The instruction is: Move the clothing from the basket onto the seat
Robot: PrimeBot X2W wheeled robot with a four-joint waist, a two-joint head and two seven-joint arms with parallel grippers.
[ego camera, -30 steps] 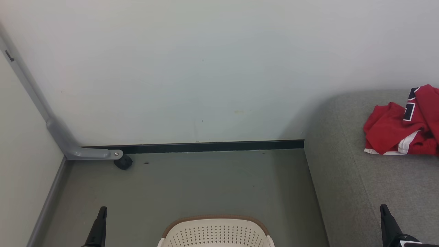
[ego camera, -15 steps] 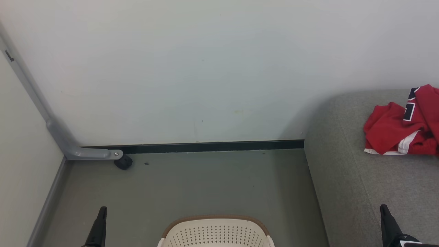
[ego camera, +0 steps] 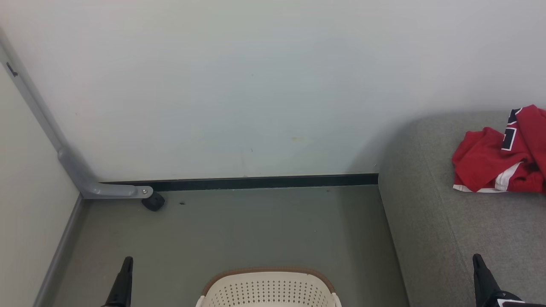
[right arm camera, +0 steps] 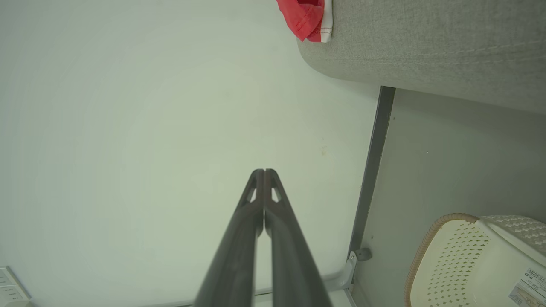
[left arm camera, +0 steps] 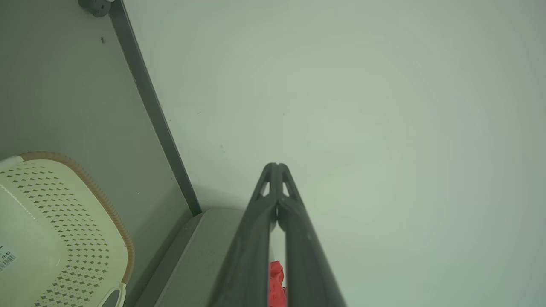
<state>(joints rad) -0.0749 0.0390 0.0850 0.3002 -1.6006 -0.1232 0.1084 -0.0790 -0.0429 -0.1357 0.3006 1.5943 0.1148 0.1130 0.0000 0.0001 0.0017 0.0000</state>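
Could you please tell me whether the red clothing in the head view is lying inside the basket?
No, the red clothing lies crumpled on the grey seat, apart from the basket.

**Location: bare indoor test bay dressed as a home laundry corner.**

A plain white wall (ego camera: 256, 85) meets a smooth grey-green floor (ego camera: 239, 230) along a dark skirting strip (ego camera: 256, 182). At the left, a pale panel (ego camera: 21, 192) is edged by a grey metal leg (ego camera: 106, 189) fitted with a black caster (ego camera: 152, 201), the type used on mobile partitions, which indicates a lab or office room. The domestic items are a grey woven sofa seat cushion (ego camera: 448, 238) set against the wall, carrying crumpled red sports garments (ego camera: 495, 162), and a cream perforated laundry basket (ego camera: 268, 292) on the floor, bearing a barcode label (right arm camera: 527, 285).
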